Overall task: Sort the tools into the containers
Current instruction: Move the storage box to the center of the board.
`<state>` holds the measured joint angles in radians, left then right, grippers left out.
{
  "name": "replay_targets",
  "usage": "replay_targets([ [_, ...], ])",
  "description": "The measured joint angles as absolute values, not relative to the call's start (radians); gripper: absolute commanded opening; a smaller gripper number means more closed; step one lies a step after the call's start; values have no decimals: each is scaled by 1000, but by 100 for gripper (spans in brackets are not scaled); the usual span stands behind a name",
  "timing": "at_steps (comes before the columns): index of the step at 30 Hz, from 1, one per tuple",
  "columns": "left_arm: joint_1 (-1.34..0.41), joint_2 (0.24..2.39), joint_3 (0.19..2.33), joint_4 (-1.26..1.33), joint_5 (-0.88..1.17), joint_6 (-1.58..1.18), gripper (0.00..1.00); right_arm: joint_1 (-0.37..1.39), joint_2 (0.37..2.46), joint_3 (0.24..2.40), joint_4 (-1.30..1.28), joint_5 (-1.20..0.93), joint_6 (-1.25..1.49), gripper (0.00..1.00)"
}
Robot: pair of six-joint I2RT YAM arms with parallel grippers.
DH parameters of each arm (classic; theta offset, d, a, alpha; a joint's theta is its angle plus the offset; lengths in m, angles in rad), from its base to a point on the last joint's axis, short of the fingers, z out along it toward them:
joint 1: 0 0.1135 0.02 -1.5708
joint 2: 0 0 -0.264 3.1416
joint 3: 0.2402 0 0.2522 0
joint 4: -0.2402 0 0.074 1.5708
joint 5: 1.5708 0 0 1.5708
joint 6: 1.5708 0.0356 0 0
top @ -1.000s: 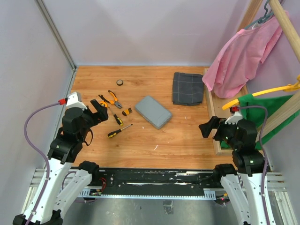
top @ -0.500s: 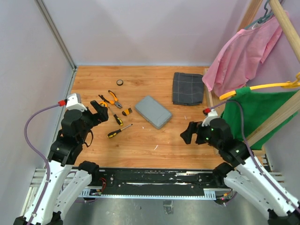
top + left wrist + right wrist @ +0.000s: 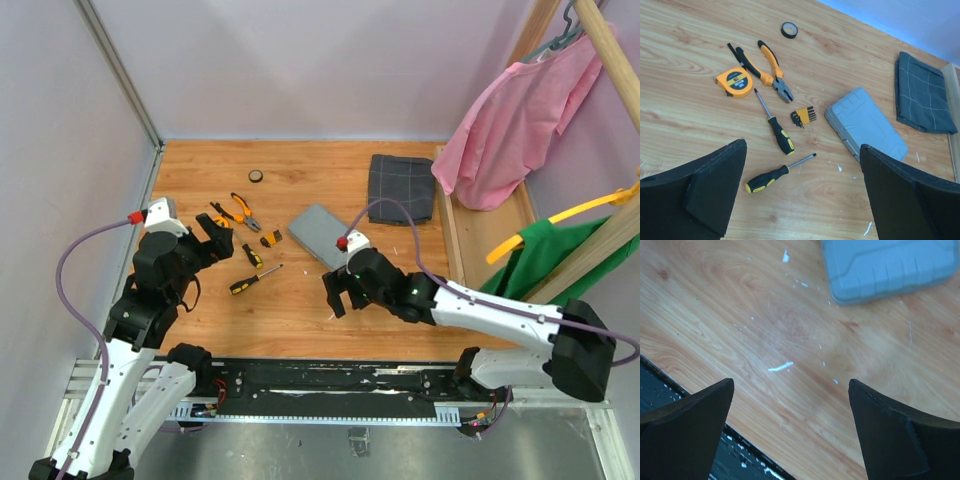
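Observation:
The tools lie at the left of the wooden table: orange-handled pliers, a round orange tape measure, two yellow-and-black screwdrivers and a small hex-key holder. The closed grey case lies to their right. My left gripper hovers open near the tools, nothing between its fingers. My right gripper is open over bare wood just in front of the case, and the right arm covers part of the case from above.
A black tape roll lies at the back left. A dark checked folded cloth sits at the back right. A wooden rack with pink and green garments stands along the right side. The black rail runs at the near table edge.
My right arm has swung from the right side leftward to the table's middle, and is still moving in front of the grey case. The green garment has shifted. The left arm has not moved.

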<state>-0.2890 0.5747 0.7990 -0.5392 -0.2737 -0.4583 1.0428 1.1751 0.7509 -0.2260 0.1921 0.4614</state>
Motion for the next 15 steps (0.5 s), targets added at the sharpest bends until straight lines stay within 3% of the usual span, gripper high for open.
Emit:
replay_targets([
  [15,-289,599,791,-526,-237,-451,99,997,1547,1104,-189,129,300,99],
])
